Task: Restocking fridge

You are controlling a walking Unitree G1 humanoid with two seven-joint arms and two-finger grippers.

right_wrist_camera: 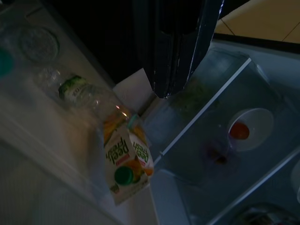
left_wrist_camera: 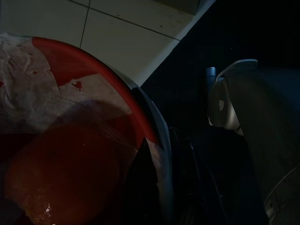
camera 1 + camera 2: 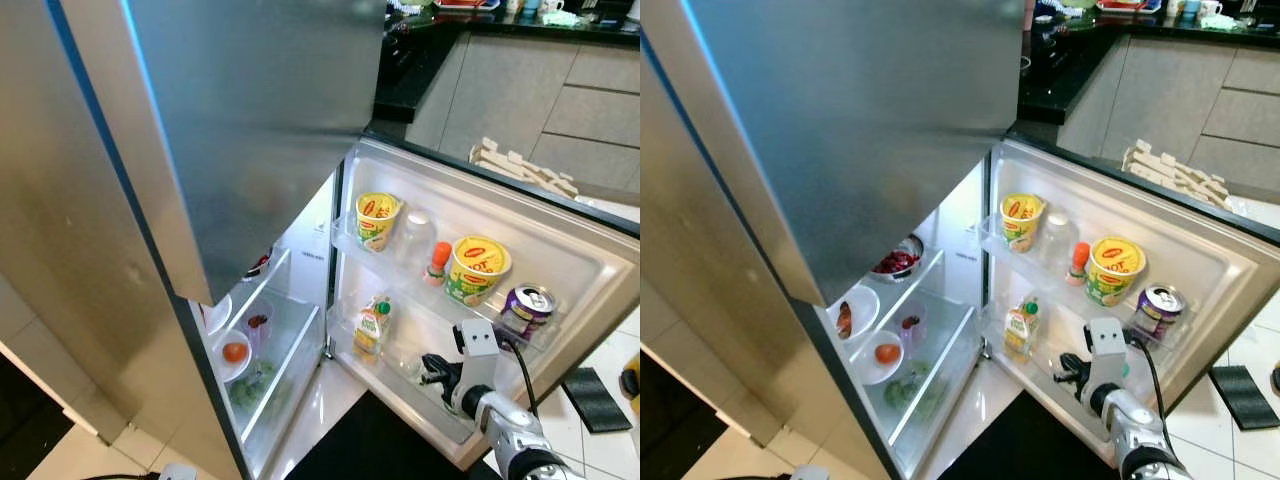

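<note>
The right gripper [image 3: 432, 370], two long black fingers on a silver arm, reaches into the lower shelf of the open white fridge door [image 3: 560, 250]. In the right wrist view its fingers [image 1: 174, 51] lie pressed together with no gap and nothing between them. Just beyond the tips lies a clear plastic water bottle with a green label [image 1: 79, 91], flat along the lower door shelf. Next to it, at the hinge end of that shelf, stands a small orange-and-green juice carton with a green cap [image 3: 372, 327], near the gripper but not touching it.

The left gripper hangs low at the robot's side; the left wrist view is dark and I cannot tell how its fingers stand. That view shows a round red-rimmed container [image 2: 84, 70] with crumpled pale wrapping, close to the camera, above pale floor tiles.

On the upper door shelf, from the outer end inward, stand a purple drink can [image 3: 527, 308], a yellow-and-green cup of instant noodles [image 3: 476, 268], a small bottle with an orange cap [image 3: 438, 262] and a second yellow noodle cup [image 3: 377, 220].

Farther in, above the leafy greens in the fridge's clear drawer [image 3: 290, 350], a glass shelf holds a white bowl with a red tomato [image 3: 234, 353]. Above it sit a white plate with a sausage [image 3: 846, 318] and a metal bowl of dark red fruit [image 3: 897, 262].
</note>
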